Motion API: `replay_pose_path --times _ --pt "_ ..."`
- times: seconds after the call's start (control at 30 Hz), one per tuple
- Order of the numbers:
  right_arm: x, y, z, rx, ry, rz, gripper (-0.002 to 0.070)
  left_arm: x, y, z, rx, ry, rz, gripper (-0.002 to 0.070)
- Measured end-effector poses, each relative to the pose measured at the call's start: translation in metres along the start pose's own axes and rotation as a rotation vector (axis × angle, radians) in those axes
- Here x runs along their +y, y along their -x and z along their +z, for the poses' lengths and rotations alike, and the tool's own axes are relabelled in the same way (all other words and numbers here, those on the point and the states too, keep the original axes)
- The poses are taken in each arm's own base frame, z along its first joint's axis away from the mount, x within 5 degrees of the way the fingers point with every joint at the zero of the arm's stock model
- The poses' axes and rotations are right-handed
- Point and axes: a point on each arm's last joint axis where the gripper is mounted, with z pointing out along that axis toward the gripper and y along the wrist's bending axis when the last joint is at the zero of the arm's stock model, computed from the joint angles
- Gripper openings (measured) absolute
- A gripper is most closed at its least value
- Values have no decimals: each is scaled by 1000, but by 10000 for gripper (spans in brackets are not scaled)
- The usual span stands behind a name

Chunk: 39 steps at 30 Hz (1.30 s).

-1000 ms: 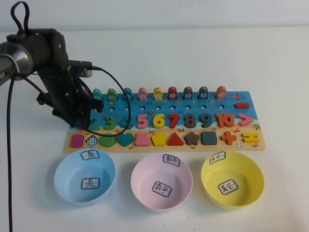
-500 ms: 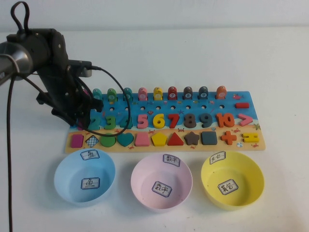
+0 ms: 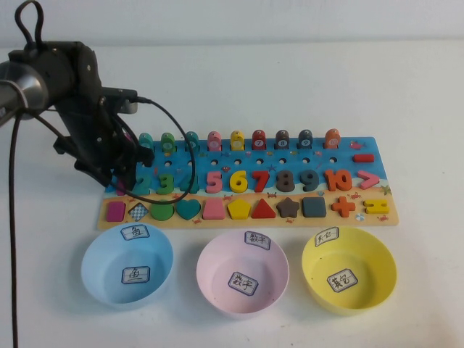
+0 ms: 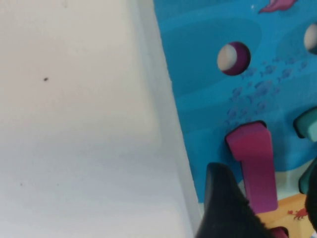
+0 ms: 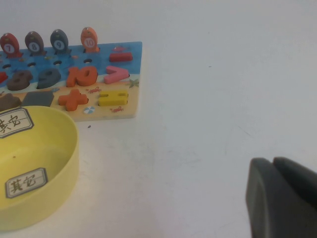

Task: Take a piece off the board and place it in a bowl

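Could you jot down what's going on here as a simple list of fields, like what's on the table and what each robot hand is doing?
Board: wooden puzzle board with numbers, shapes and pegs
Piece: pink number 1, seated in the board
Bowls: blue bowl, pink bowl, yellow bowl, in a row before the board
Left gripper: over the board's left end, a finger on each side of the 1
Right gripper: above bare table, right of the board

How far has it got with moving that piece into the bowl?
Nothing is done: the pink bowl is empty. In hand: the left gripper, open, straddles the magenta 1, seated in the board. Remaining: grip, lift, drop. The right gripper sits shut over bare table.
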Motion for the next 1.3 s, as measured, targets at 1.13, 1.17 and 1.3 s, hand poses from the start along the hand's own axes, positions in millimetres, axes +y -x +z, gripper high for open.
replay_pose_path --times 1.13,1.17,1.3 --pt "0 0 0 0 0 0 -17 4 1 8 -1 12 32 246" --pt "0 0 0 0 0 0 -17 4 1 8 1 9 31 231" --pt "0 0 0 0 0 0 -17 4 1 8 0 4 29 179"
